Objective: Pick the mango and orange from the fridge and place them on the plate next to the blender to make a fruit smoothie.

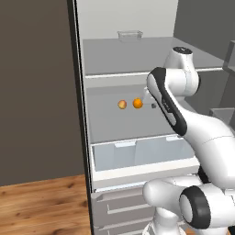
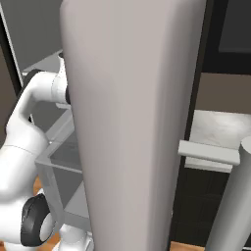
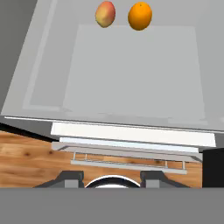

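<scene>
Pale grey lines the inside of the open fridge [image 1: 133,114], the landmark for everything here. In the left base view, the mango [image 1: 122,104] and the orange [image 1: 137,103] sit side by side on the fridge's middle glass shelf, toward its back, the mango to the left of the orange and just apart from it. A clear container [image 1: 129,35] stands on the shelf above them, near the back wall. Below the fruit shelf is the clear crisper drawer [image 1: 137,153], and under that the grey handled drawers [image 1: 121,206]. The white arm [image 1: 172,103] reaches into the fridge from the right, its wrist just right of the orange; the jaws themselves are hidden behind the arm there.

In the right base view, a broad pale grey panel blocks most of the fridge; the arm [image 2: 34,98] bends toward the fridge at the left.

In the hand view, the mango [image 3: 105,13] and orange [image 3: 140,15] lie at the far edge of the fridge shelf [image 3: 131,74], well apart from the jaws [image 3: 112,178], which are wide open and hold nothing.
</scene>
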